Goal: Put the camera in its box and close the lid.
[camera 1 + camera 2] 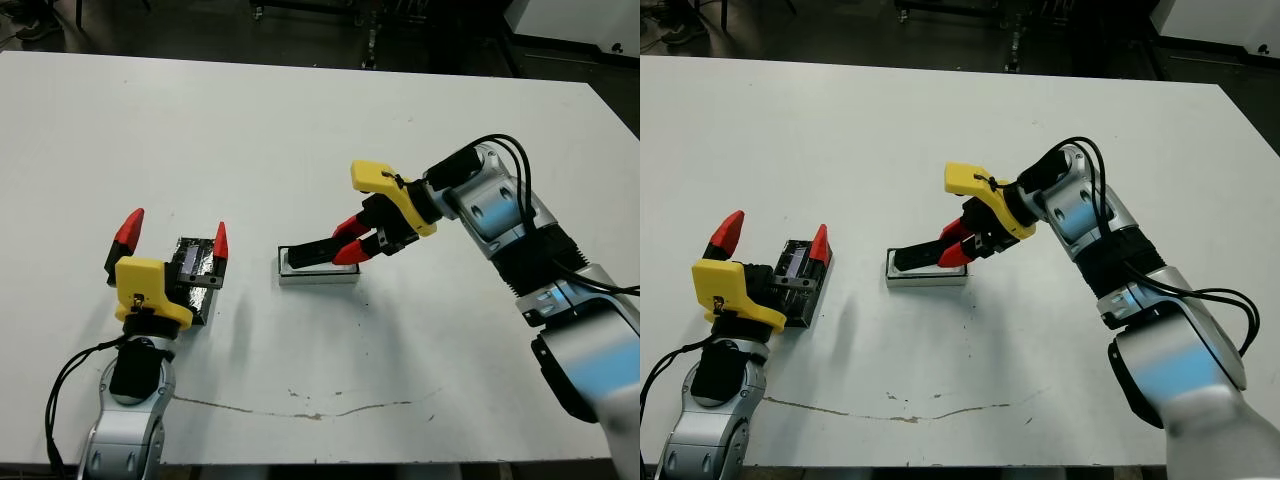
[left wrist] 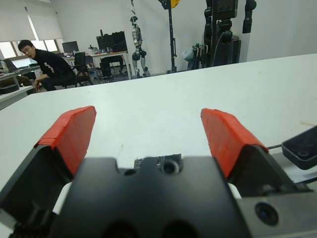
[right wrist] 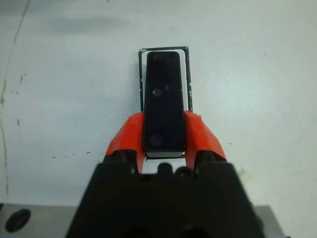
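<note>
The table (image 1: 300, 130) is bare around the box (image 1: 318, 274); only the lid (image 1: 193, 275), well apart, lies under the left gripper (image 1: 172, 236).

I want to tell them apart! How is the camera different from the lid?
The camera is a slim matte-black bar; the lid is wider, glossy, with a pale stripe. The camera is held in the right gripper over the box; the lid lies on the table under the open left gripper. Both are black and rectangular.
</note>
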